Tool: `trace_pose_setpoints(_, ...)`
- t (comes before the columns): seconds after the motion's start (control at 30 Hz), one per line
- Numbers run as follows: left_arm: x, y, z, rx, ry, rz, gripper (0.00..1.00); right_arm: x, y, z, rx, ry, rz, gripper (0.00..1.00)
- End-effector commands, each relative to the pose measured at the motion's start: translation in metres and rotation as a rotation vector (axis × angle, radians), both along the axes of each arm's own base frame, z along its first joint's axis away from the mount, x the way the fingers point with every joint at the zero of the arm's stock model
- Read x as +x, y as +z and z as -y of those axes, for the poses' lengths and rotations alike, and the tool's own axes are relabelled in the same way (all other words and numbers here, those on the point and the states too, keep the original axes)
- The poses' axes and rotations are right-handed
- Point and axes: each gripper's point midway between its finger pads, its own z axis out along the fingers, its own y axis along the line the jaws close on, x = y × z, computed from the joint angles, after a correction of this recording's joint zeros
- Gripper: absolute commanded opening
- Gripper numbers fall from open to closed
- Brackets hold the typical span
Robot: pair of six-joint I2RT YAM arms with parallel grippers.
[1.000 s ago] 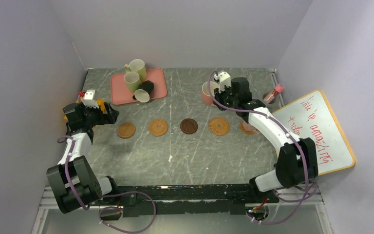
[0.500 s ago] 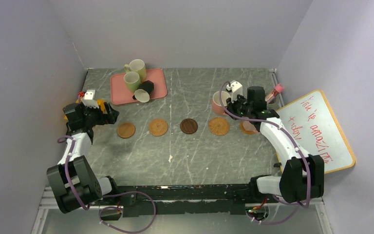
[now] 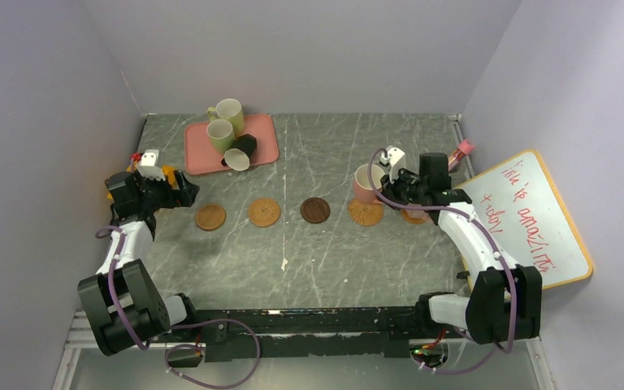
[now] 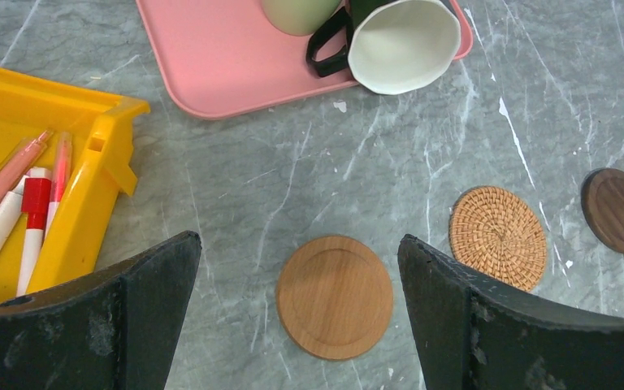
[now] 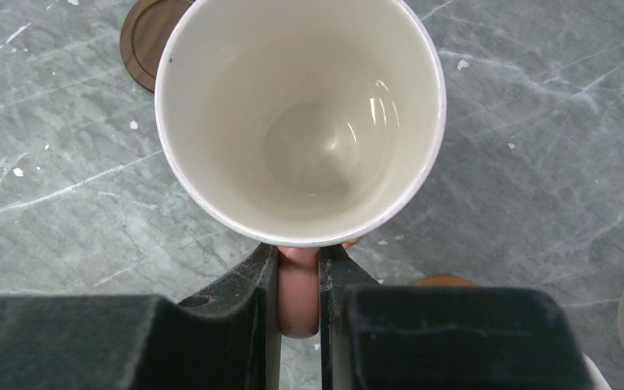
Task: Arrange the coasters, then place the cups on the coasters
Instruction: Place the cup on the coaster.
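- The pink mug (image 3: 364, 180) is upright, mouth up, its pale inside (image 5: 309, 122) bare. It is over the far edge of a woven coaster (image 3: 366, 214), fourth from the left in the row. I cannot tell whether it rests on the coaster or hangs just above it.
- The right gripper (image 5: 298, 258) is clamped on the mug's handle (image 5: 298, 305), with one finger pressed to each side.
- The coasters lie in a left-to-right row across the middle of the table (image 3: 333, 260). From the left they are a smooth tan coaster (image 3: 210, 217), a second woven coaster (image 3: 264, 212) and a dark brown coaster (image 3: 315, 210). Then comes the one by the mug, and last an orange coaster (image 3: 411, 216), partly hidden under the right arm.
- On the pink tray (image 3: 203, 156), far and left, stand one yellow-green mug (image 3: 229, 114) and another (image 3: 220, 135). A black mug (image 4: 402, 41) lies on its side at the tray's near right corner.
- The left gripper (image 3: 156, 175) hangs left of the row with its fingers wide apart, holding nothing. In its wrist view the smooth tan coaster shows between them.
- A yellow bin (image 4: 89, 203) of markers (image 4: 32, 211) sits at the left edge.
- A whiteboard (image 3: 536, 219) leans at the right, with a small jar (image 3: 458, 154) beyond it.
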Motion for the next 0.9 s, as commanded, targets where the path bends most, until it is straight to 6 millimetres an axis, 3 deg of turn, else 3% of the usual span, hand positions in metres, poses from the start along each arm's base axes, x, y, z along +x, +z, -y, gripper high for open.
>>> trace_pose_setpoints(0.0, 0.004, 0.012, 0.003, 0.000, -0.033, 0.042, 0.96, 0.015, 0.024, -0.010, 0.070, 0.078, 0.118, 0.00)
trace_pose_setpoints(0.43, 0.006, 0.007, 0.002, -0.008, -0.035, 0.028, 0.96, 0.029, 0.005, 0.001, 0.110, 0.012, 0.054, 0.02)
trace_pose_setpoints(0.87, 0.005, 0.008, 0.002, -0.004, -0.035, 0.031, 0.96, 0.022, -0.004, 0.004, 0.089, 0.019, 0.030, 0.02)
